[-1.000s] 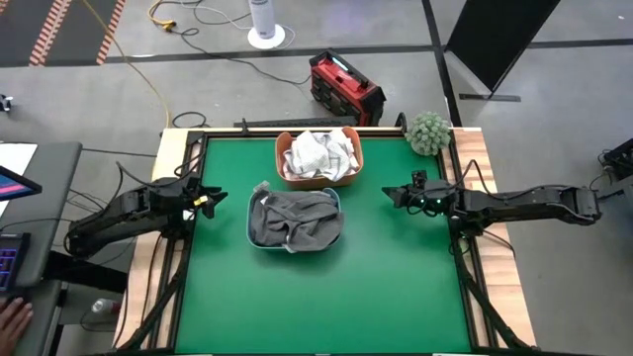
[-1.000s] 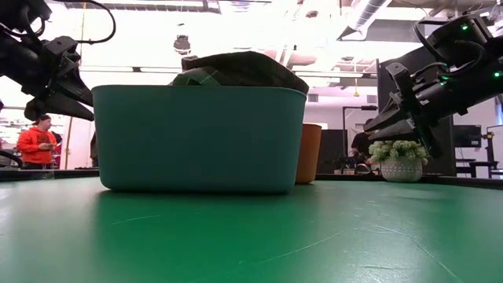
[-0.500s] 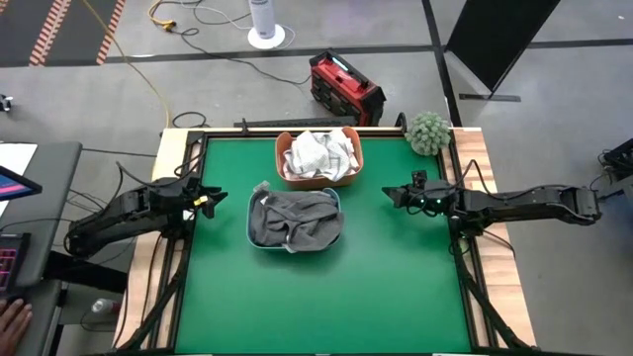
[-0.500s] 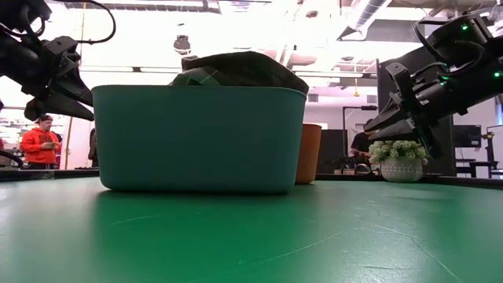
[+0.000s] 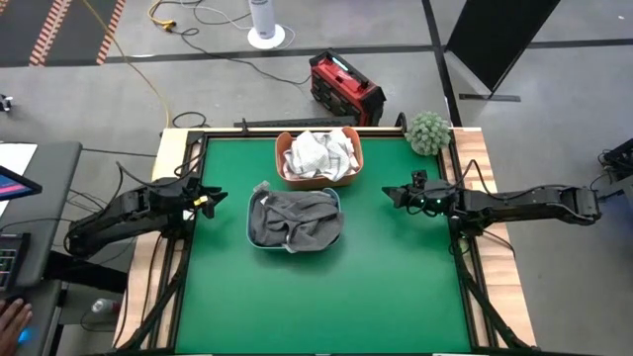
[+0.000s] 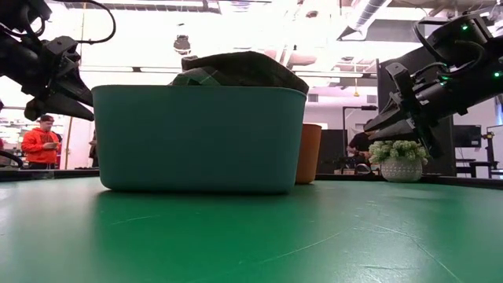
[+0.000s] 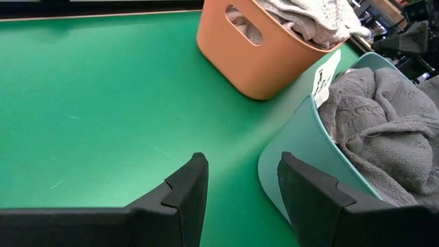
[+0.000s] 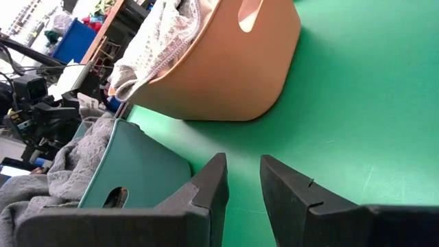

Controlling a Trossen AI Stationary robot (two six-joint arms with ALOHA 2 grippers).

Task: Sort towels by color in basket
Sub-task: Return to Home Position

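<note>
Grey towels [image 5: 293,219] fill a teal tub [image 5: 254,240] at the table's middle; they also show in the left wrist view [image 7: 384,130]. White and cream towels [image 5: 318,153] fill an orange tub [image 5: 318,182] just beyond it, and one hangs over that tub's rim [image 8: 154,51]. My left gripper [image 5: 215,199] hovers open and empty left of the teal tub, above the mat. My right gripper [image 5: 387,193] hovers open and empty to the right of both tubs.
A fuzzy green ball in a pot [image 5: 428,132] stands at the table's far right corner. A red case [image 5: 345,87] lies on the floor beyond the table. The green mat [image 5: 326,297] stretches bare toward the near edge. A person in orange [image 6: 36,145] stands far behind.
</note>
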